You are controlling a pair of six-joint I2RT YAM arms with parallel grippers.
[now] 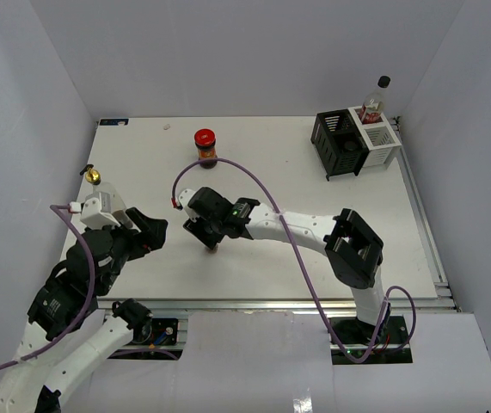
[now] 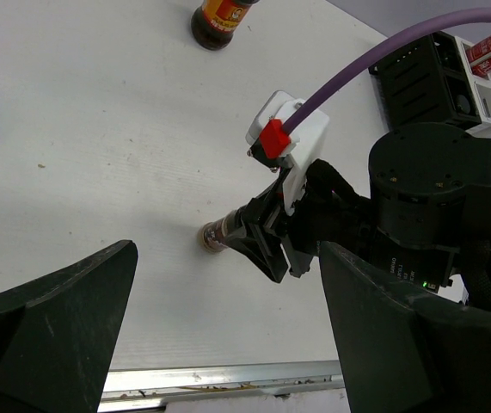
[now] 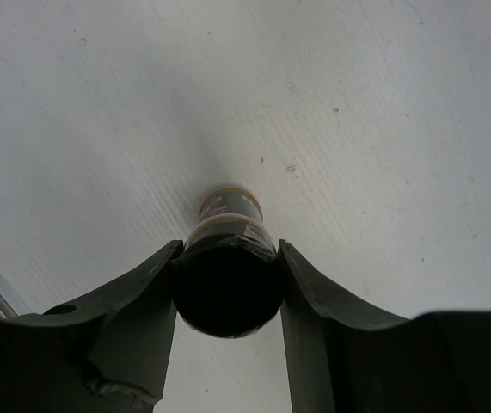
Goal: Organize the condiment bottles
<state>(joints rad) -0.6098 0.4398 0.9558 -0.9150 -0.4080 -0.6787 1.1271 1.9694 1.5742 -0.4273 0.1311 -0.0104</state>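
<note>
In the middle of the white bench [image 1: 142, 155], the tiny black-capped glass spice shaker [image 3: 230, 211] stands upright, right gripper [image 3: 228, 251] pinched on its cap. Looks light, rigid, slick and probably breakable, so I'd squeeze square on the cap. The left gripper [image 1: 153, 231] is wide and empty.

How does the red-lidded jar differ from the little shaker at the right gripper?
The red-lidded jar has a red lid; the black-capped shaker has a black cap. The jar is clearly bulkier than the slim shaker. The jar stands free toward the far side of the table; the shaker is clamped at its cap by the right gripper. Both are outside the wire rack.
</note>
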